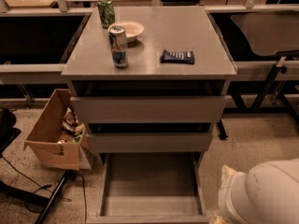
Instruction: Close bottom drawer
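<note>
The grey cabinet (149,55) stands in the middle of the camera view. Its bottom drawer (152,183) is pulled far out toward me, showing a shallow, empty grey tray; its flat front (149,219) lies at the bottom edge of the frame. The middle drawer front (149,143) and the top drawer front (149,108) each stand out a little. The white rounded body of my arm (264,195) and the cream-coloured gripper tips at its left edge show, in the lower right corner, to the right of the open drawer. The gripper is mostly hidden.
On the cabinet top stand a green can (106,11), a silver-blue can (118,46), a white bowl (127,31) and a dark snack packet (177,56). An open cardboard box (53,132) sits on the floor at the left. Cables (56,197) and black table legs (266,87) flank the cabinet.
</note>
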You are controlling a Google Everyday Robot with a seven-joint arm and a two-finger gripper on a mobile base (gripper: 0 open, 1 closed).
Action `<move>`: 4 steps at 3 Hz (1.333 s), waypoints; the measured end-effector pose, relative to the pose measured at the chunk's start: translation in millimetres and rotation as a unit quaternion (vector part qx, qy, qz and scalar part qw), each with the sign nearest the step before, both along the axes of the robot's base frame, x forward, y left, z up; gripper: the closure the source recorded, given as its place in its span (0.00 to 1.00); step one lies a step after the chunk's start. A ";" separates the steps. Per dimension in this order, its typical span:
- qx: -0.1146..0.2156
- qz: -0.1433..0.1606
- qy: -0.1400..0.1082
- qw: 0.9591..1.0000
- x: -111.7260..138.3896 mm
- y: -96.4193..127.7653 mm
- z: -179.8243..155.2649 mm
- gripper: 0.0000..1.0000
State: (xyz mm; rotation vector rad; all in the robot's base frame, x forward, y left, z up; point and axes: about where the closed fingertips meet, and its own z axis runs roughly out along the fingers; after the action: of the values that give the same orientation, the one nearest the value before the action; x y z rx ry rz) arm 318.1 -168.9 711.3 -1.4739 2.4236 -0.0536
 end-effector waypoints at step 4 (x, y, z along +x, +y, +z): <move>0.030 0.095 0.061 0.993 -4.1 19.1 -167.4 0.00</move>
State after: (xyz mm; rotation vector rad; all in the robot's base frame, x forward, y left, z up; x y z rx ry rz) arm 314.1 -149.9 543.8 -1.7193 2.3415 0.1543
